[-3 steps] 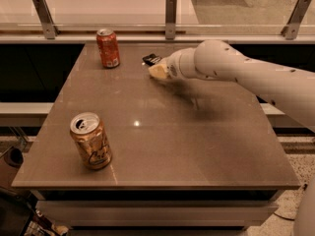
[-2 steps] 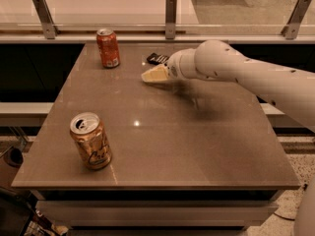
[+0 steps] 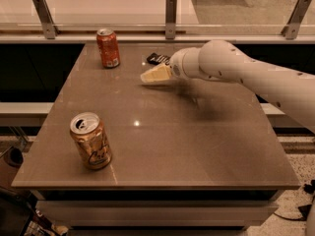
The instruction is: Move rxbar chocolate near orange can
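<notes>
The orange can (image 3: 91,140) stands near the table's (image 3: 197,151) front left corner. Toward the far edge the gripper (image 3: 145,76) hangs low, its fingers wide open and holding nothing — the chocolate bar (image 3: 158,59) lies flat just behind it, well apart from that can, a red can (image 3: 108,48) upright to its left.

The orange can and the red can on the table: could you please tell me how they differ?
The orange can is golden with dark script; the red can is red-orange with a pale patch. The orange can stands near the table's front left corner; the red can stands at the back, closer to the gripper, which is right by the rxbar chocolate. Both are upright with silver tops.
</notes>
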`<state>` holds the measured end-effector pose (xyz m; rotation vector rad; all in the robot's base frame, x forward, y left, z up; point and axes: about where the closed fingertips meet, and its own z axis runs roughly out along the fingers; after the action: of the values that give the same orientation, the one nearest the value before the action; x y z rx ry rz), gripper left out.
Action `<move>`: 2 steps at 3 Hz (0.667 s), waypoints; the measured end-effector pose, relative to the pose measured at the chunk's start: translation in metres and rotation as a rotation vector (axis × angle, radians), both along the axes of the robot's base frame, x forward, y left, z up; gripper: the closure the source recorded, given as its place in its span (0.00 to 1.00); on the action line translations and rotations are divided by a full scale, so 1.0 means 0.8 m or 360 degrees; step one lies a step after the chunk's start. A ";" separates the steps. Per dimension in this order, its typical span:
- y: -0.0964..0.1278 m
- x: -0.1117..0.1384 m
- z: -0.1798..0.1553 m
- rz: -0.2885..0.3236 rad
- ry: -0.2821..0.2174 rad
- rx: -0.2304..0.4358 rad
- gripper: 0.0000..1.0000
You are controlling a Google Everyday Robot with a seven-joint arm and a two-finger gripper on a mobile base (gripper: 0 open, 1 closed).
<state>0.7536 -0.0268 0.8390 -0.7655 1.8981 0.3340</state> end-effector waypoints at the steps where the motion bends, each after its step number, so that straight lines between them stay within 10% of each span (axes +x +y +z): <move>1: -0.008 0.004 0.003 0.0036 -0.0020 0.0032 0.00; 2: -0.023 0.021 0.002 0.0093 -0.0031 0.0063 0.00</move>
<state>0.7703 -0.0456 0.8410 -0.7963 1.8481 0.3980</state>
